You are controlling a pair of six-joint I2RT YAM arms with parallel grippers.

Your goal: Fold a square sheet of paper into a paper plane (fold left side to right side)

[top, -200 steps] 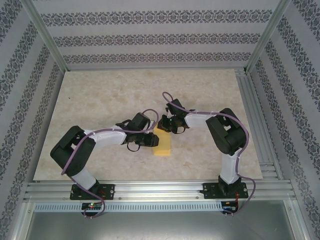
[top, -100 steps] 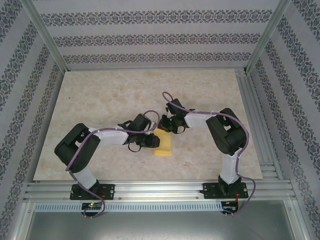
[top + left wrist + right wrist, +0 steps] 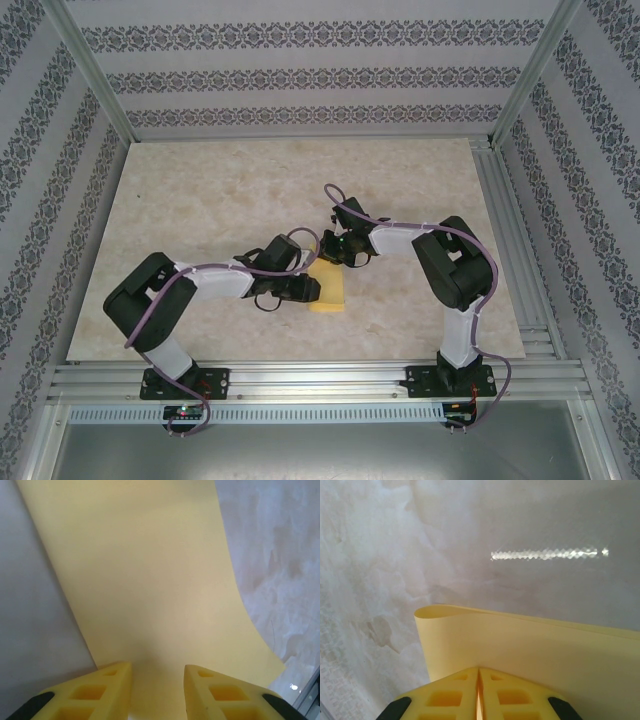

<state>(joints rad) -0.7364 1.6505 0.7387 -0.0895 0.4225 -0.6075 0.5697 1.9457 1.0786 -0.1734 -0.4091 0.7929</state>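
Left gripper [image 3: 303, 288] sits on the paper's [image 3: 330, 292] left side with its blocky yellow fingers [image 3: 100, 692] a bit spread, and the sheet runs flat under the gap. Right gripper [image 3: 326, 252] is pressed together, tips against the paper's far end; can't tell if a layer is actually caught between them. The paper is thin, plain yellow and smooth. It's doubled over, with a soft rounded fold showing in the right wrist view [image 3: 520, 645]. Its long axis runs from the far edge to the near edge, and it lies mid-table [image 3: 200, 200], closer to the near edge, on a marbled beige top. Compared to a second ago, the left gripper has slid further onto the sheet and the right one hasn't budged.
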